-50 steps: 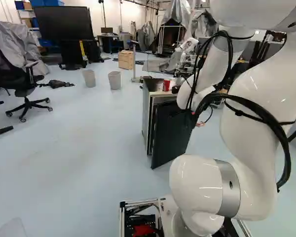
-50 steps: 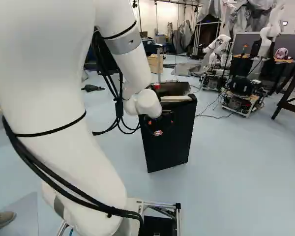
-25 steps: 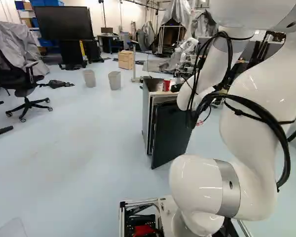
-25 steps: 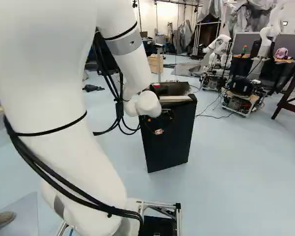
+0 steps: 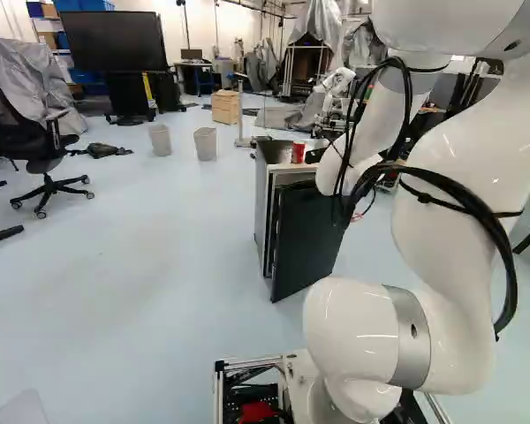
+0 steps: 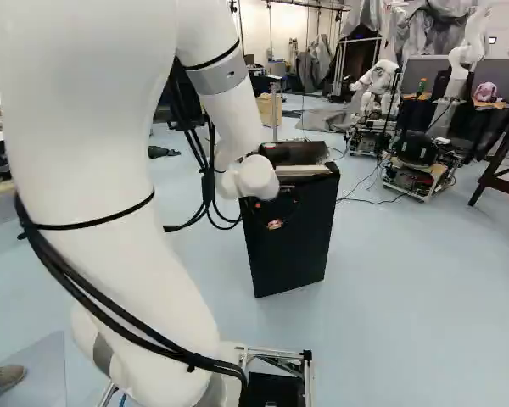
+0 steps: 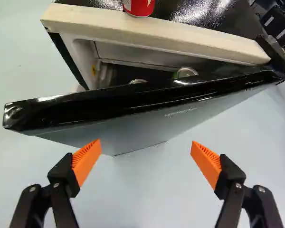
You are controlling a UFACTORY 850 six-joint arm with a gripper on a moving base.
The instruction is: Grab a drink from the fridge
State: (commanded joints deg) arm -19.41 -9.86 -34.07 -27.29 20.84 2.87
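My biggest worry from here is the glossy black fridge door (image 7: 133, 118): it stands only part-way open, and its outer face lies between me and the drinks. If I drive straight ahead, I would probably push it shut, or jam my fingers on its top edge. Spread this wide, one finger could also hook the door's free edge and wrench it as I go round. Coming in over the top instead risks knocking the red can (image 7: 138, 6) that stands on the black-topped, pale-sided fridge (image 5: 261, 208), just behind the pale wooden strip (image 7: 156, 36) along its front. The loose black cables (image 5: 488, 216) along my arm could snag on the door's corner if I swing low. As for pose, my white jointed arm (image 6: 93, 110) rises from the base, bends high overhead, then slopes forward and down to the fridge, with the wrist just before the door, looking down over it. My black tool (image 7: 146, 146) is spread wide, with its orange pads (image 7: 87, 159) well apart and nothing held between them. What I'm after sits inside the fridge, behind the door: two round metal can tops (image 7: 186, 72) show in the gap, too little to tell which drinks they are.
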